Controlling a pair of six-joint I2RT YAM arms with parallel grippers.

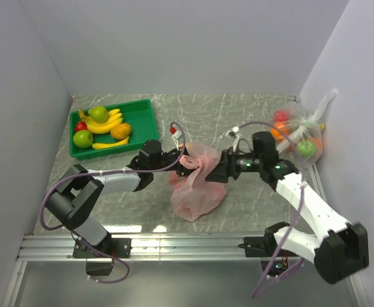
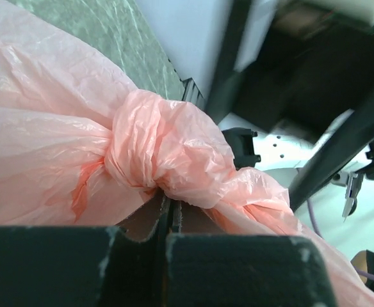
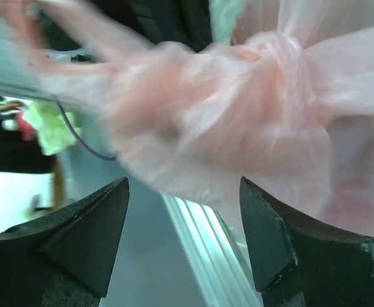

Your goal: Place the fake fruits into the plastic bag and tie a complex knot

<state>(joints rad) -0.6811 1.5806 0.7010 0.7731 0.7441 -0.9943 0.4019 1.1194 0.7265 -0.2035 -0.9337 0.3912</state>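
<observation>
Pink bag (image 1: 196, 188) – mid-table (image 1: 251, 115), near edge, slumped between the two grippers; contents not visible through the film. Knot (image 2: 164, 150) – a tight crumpled bunch at the bag's top, raised off the surface. Left gripper (image 2: 170, 217): clenched, fingers pressed together on pink film directly under the knot. Right gripper (image 3: 184, 185): released, jaws standing wide apart, the blurred pink film just ahead of the fingertips and not pinched. Fruits (image 1: 104, 125): green apples, bananas, an orange and a red one, heaped in a green tray (image 1: 142, 105) at the back left. Clear bag (image 1: 299, 134) of more fruit: against the right wall.
</observation>
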